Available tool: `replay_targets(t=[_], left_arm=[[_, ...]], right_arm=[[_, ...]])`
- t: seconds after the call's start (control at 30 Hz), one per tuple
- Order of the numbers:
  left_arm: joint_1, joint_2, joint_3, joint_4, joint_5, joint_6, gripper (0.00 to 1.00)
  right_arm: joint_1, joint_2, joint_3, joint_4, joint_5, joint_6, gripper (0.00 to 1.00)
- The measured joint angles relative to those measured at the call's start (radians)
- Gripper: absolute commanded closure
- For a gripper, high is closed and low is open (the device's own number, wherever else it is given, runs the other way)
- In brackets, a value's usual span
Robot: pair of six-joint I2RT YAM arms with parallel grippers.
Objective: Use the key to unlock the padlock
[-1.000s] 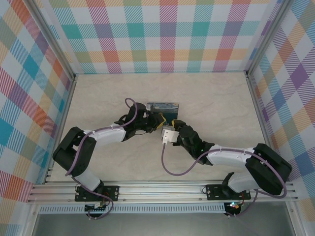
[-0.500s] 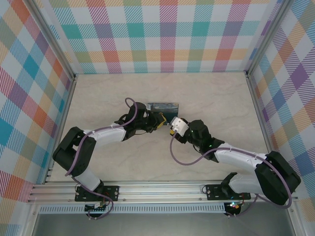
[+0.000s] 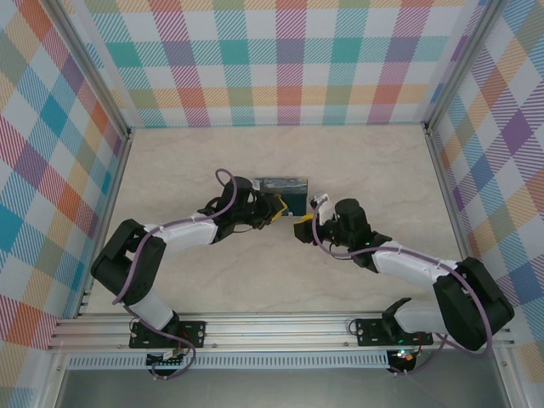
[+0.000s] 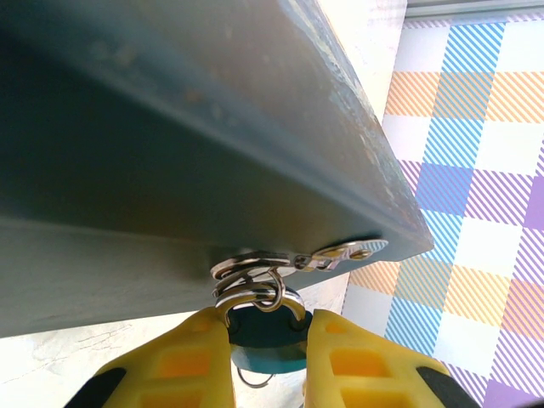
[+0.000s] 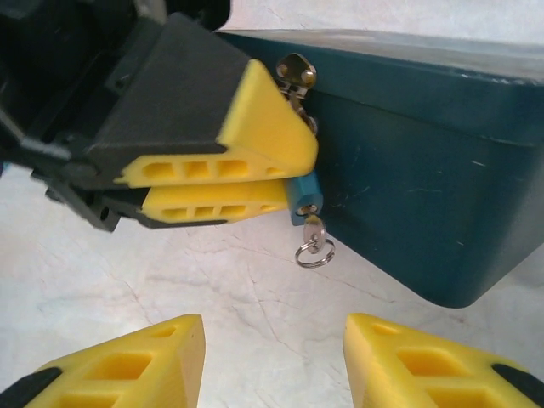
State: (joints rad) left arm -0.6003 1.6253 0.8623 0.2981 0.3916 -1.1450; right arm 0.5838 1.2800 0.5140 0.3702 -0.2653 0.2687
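I am watching the left gripper (image 5: 296, 174) pinching the padlock (image 5: 303, 195): its two yellow fingers (image 4: 191, 370) are closing in on either side of the small blue body, which is sitting right at their tips. The padlock is hanging against the front wall of the dark blue tin (image 5: 425, 161), just under the lid's edge, and its silvery shackle (image 4: 253, 287) is looping through the metal hasp (image 5: 297, 70) fixed there. The key (image 5: 313, 226) is sticking out of the padlock's lower end, pointing down toward the table (image 5: 212, 280), and a small split ring (image 5: 314, 252) is dangling from it without touching the surface. I am seeing the right gripper (image 5: 274, 361) hovering low over the pale marbled table, facing the tin, with its yellow fingers standing wide apart and gripping nothing. The key and ring are lying ahead of the gap between those fingers, near but clearly apart from them. From the overhead camera, both arms are reaching in toward the middle of the table and meeting at the near side of the tin, the left one from the left and the right one from the right, with their tips just beside each other.
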Motion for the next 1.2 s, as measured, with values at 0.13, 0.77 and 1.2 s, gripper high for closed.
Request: replay_targets(t=[0.13, 0.77, 1.2], left_arm=[[0.000, 0.000, 0.000, 0.000, 0.000, 0.000, 1.00], [0.000, 0.000, 0.000, 0.022, 0.000, -0.015, 1.00], [0.000, 0.000, 0.000, 0.026, 0.000, -0.016, 1.00]], right_arm=[[-0.024, 0.037, 0.021, 0.011, -0.037, 0.095, 0.60], [-0.036, 0.200, 0.066, 0.137, -0.066, 0.238, 0.63], [-0.047, 0.231, 0.066, 0.231, -0.039, 0.270, 0.71]])
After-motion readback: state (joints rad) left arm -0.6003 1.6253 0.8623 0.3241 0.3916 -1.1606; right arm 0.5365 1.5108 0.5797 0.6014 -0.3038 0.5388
